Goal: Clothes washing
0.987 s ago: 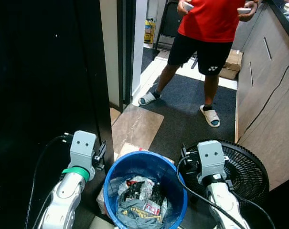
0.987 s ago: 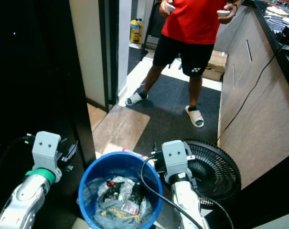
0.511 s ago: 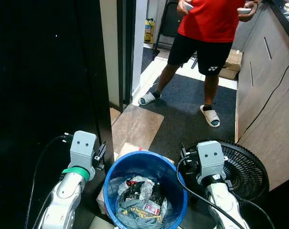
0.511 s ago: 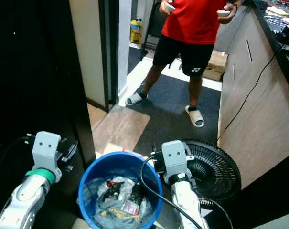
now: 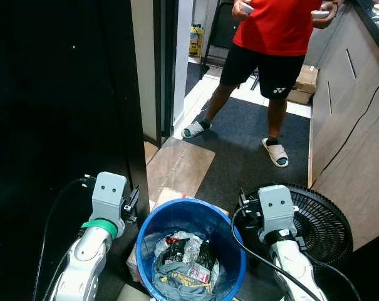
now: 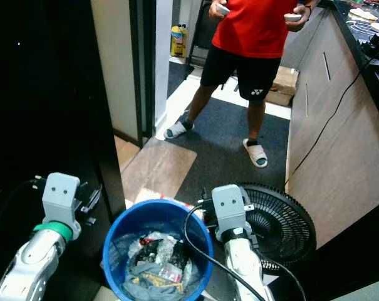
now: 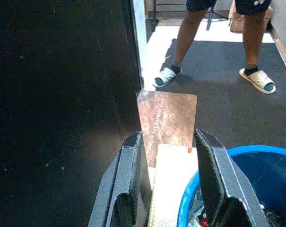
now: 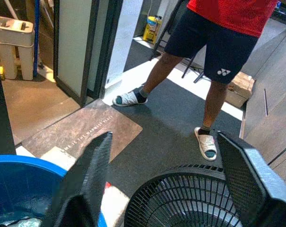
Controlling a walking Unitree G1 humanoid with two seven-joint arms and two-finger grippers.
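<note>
**At the lower centre of the head views: pincers flank the laundry bucket, nothing gripped yet**

Low in the middle of the left eye view sits the blue bucket (image 5: pixel 190 251), round, smooth plastic, with a thick rolled rim. Inside it lies a crumpled heap of clothes (image 5: pixel 184 263): soft grey fabric at the bottom, darker and white pieces on top, with scraps of red and yellow print. The bucket stands on the floor between a dark wall at the left of the frame and a black plastic basket (image 5: pixel 317 222) with slotted sides at the lower right.

The left pincer (image 7: pixel 169 182) is held just beside the bucket's left rim, fingers spread and holding nothing; between them the left wrist view shows a brown doormat (image 7: pixel 167 120) with faint lettering. The right pincer (image 8: pixel 169 184) is at the bucket's right side, just by the black basket, its fingers wide apart and likewise bare.

Both arms are standing still beside the bucket: neither pincer touches rim or cloth. The next move probably calls for both arms closing on the bucket's rim or sides to lift it, or for one pincer dipping in for a garment. The cloth is limp and will sag and trail.

Across the dark carpet in the upper part of the frame a person (image 5: pixel 270 37) in a red shirt, black shorts and pale sandals stands well apart, holding a small controller in each hand.
</note>
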